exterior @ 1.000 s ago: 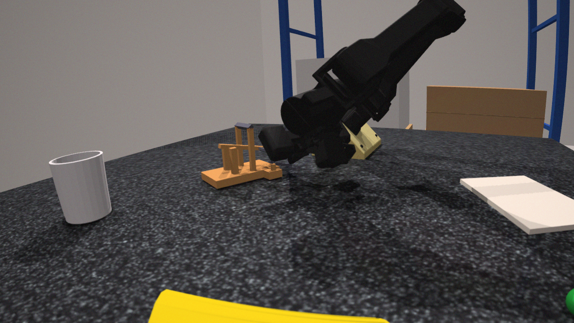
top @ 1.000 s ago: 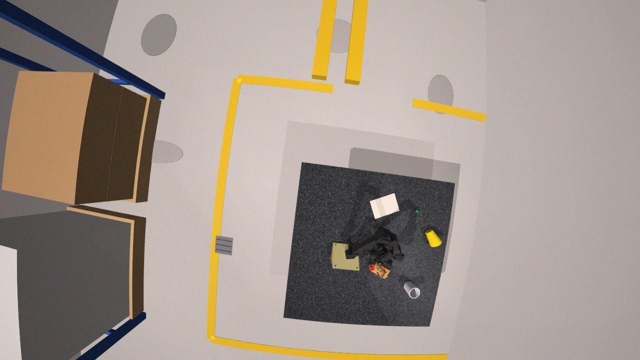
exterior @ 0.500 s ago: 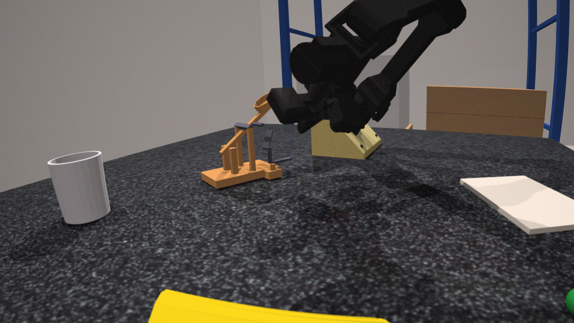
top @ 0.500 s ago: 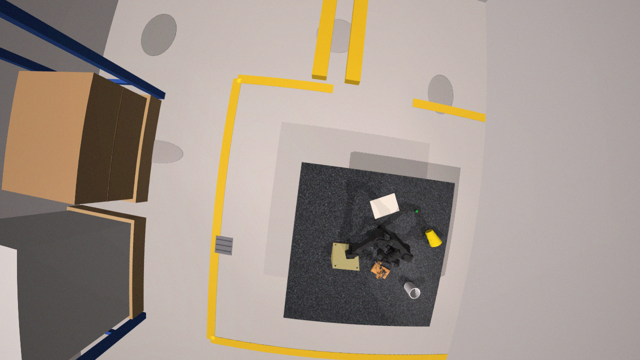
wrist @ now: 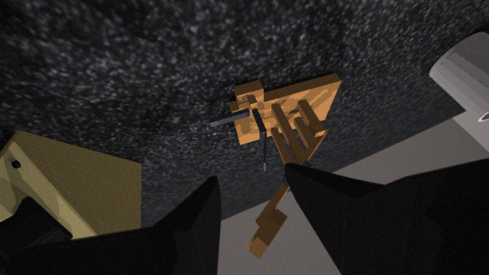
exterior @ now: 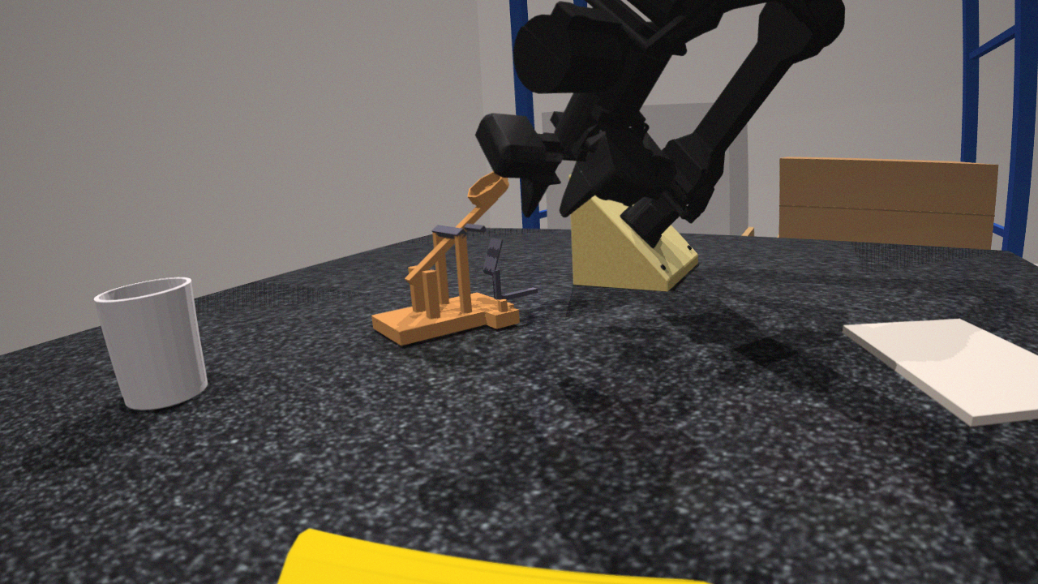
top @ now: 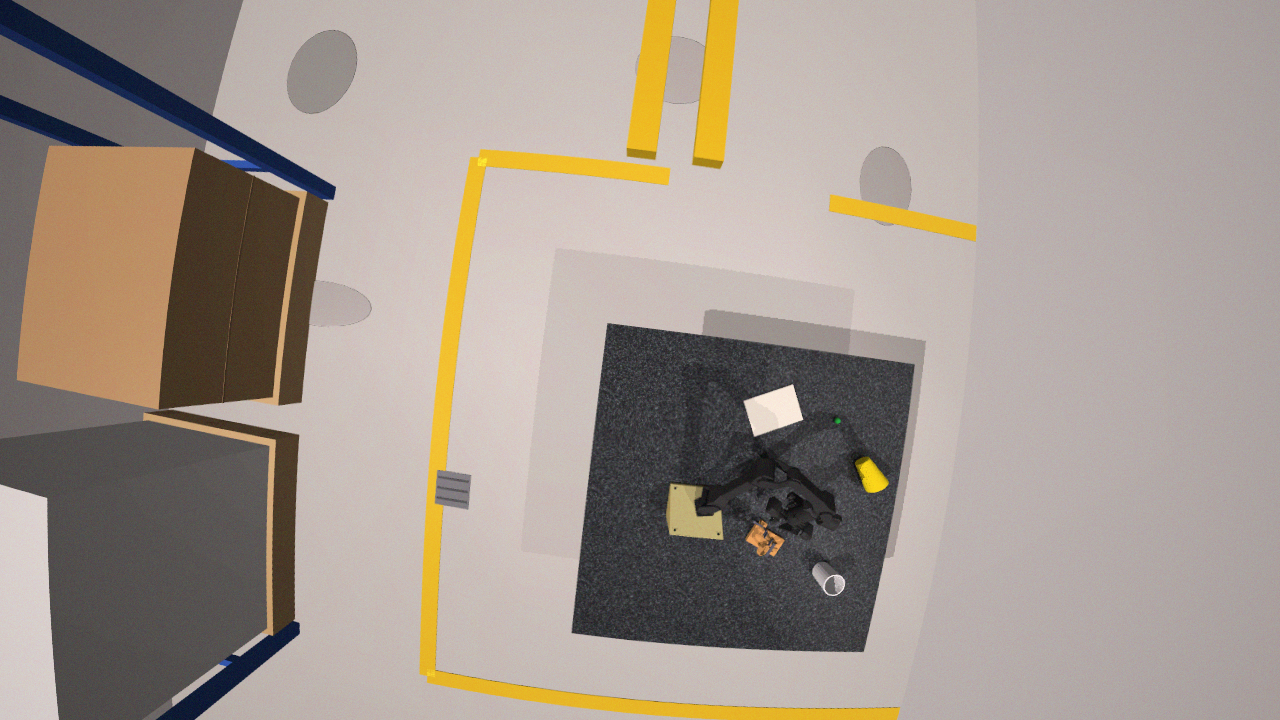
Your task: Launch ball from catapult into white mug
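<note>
The orange catapult [top: 765,540] [exterior: 463,276] [wrist: 284,124] stands on the dark table. Its throwing arm is tilted up, and the cup [exterior: 487,188] [wrist: 267,229] at its raised end shows no ball. The dark latch piece [exterior: 492,255] stands upright at the base's rear. The white mug [top: 823,573] [exterior: 153,348] [wrist: 467,72] stands upright, off the catapult's front end. No red ball shows in any view; the mug's bottom is too small to make out. My gripper [exterior: 547,207] [wrist: 252,176] is open and empty, above the table beside the catapult's raised cup.
A yellow cup [top: 870,475] [exterior: 435,566] lies near the table's right edge in the top view. A small green ball [top: 837,420] and a white flat slab [top: 773,410] [exterior: 950,362] are farther up. The pale yellow wedge [top: 695,523] [exterior: 609,254] [wrist: 111,179] under the arm's base is behind the catapult.
</note>
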Controlling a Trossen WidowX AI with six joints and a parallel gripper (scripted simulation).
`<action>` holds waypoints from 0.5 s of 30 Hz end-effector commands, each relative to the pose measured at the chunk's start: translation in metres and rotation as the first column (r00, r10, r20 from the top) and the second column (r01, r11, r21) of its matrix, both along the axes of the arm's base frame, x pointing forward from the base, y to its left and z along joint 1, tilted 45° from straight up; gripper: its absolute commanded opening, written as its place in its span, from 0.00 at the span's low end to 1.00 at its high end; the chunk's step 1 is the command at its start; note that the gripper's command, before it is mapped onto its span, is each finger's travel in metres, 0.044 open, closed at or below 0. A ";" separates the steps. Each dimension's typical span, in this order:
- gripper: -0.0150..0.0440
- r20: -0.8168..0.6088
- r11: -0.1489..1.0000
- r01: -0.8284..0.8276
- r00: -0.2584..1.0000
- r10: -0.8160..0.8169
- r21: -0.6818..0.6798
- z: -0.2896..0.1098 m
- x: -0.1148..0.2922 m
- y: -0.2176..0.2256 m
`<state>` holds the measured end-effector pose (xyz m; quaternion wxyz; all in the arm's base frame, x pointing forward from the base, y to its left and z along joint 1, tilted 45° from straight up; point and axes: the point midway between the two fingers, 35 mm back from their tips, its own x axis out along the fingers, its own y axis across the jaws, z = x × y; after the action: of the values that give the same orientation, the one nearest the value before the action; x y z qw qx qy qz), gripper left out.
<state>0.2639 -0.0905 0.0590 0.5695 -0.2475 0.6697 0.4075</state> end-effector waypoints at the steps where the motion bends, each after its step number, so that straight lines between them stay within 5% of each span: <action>1: 0.79 0.037 0.991 0.133 0.990 -0.133 0.007 -0.001 0.017 -0.016; 6: 1.00 0.069 0.964 0.265 0.962 -0.266 0.024 -0.006 0.034 -0.031; 15: 1.00 0.110 0.863 0.497 0.856 -0.504 0.089 -0.012 0.066 -0.063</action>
<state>0.3154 -0.1370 0.0471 0.6773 -0.1131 0.6697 0.2828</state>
